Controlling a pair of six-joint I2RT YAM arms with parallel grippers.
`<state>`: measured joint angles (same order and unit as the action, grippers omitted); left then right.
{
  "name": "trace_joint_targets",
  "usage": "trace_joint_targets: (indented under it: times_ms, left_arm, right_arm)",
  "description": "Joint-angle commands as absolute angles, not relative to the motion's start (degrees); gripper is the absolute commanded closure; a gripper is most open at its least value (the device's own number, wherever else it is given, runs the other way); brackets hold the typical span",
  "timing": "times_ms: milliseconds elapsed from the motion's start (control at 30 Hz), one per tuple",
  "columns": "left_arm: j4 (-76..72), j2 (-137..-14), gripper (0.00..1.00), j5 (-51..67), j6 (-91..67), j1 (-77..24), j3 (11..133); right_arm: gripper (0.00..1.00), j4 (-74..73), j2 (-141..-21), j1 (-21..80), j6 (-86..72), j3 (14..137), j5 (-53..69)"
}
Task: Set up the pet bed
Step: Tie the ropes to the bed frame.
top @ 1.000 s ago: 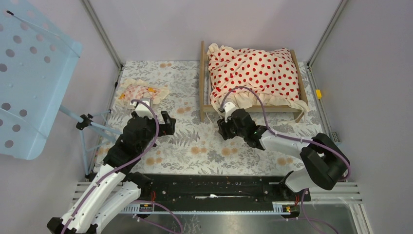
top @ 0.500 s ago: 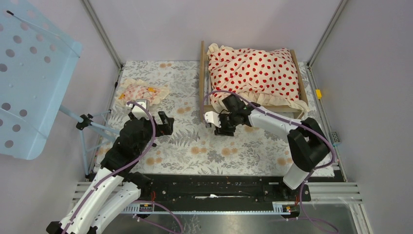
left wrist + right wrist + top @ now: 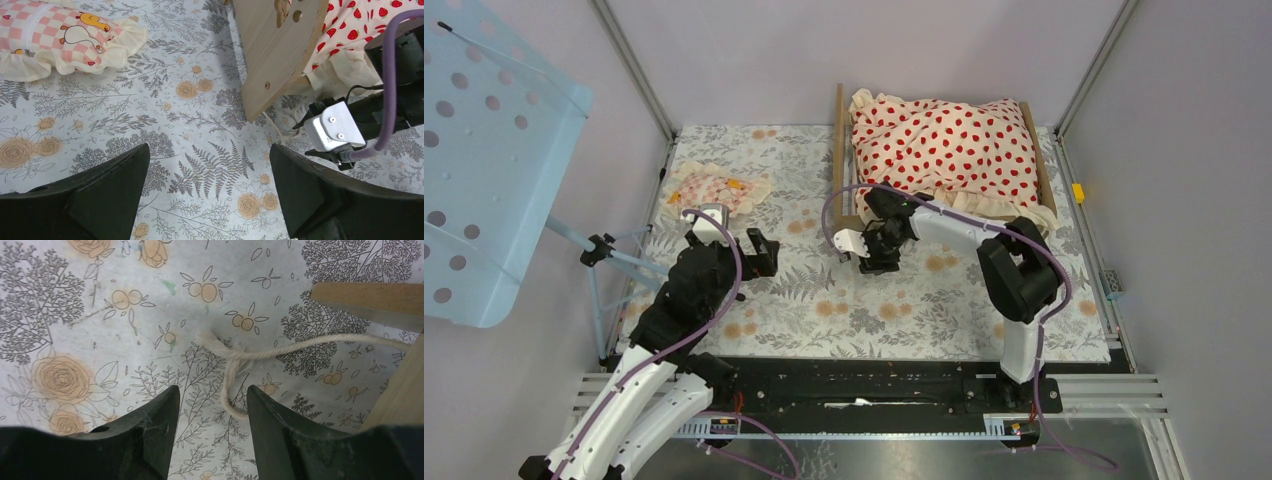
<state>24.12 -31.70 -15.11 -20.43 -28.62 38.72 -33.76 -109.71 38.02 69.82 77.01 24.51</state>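
Judging by the pose, the step is the R gripper (image 3: 210, 400) going for the loose cream string (image 3: 260, 352) on the floral cloth (image 3: 824, 300), right by the pet bed (image 3: 839, 160). To do it well: jaws are part-open w/ nothing pinched, and the string's lower loop lies on the cloth in the gap, nearer the right-hand finger in the wrist view. So centre over the loop a bit more and drop straight down until the tips nearly touch the cloth. Close on the doubled bit of the loop, not a single strand, since thin cord prob slips out of a loose pinch. Watch the wood just to the right; a sideways drift could knock the frame. Lift slow, bc I can't tell where the far end of the cord is fixed or if it's fixed at all. Bed sits at the back right of the table, headboard toward the middle, w/ the red-dotted blanket (image 3: 944, 145) heaped over it, so the mattress is hidden. Its near headboard corner is just beside the R gripper, behind and to one side, not touching. L gripper (image 3: 210, 155) hangs fully wide and empty above the cloth, well apart from the bed. The pink checked pillow (image 3: 714, 187) lies near it, toward the back left.
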Motion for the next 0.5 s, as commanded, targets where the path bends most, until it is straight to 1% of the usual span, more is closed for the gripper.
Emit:
trace_joint_targets:
  times_ms: [0,333,467]
  left_arm:
    - [22.77,-31.02,0.01,-16.6,-20.48,-28.43,38.15]
    - [22.85,-31.2,0.01,-16.79,-20.48,-28.48,38.15]
    - [22.85,-31.22,0.01,-16.91,-20.48,-28.48,38.16]
  right_arm:
    - [0.41,-34.98,-112.42,37.29,71.34,80.47,23.24]
    - [0.43,-35.82,-118.12,37.0,71.09,84.26,20.87]
    - [0.5,-38.61,-120.07,36.95,70.98,86.15,21.25]
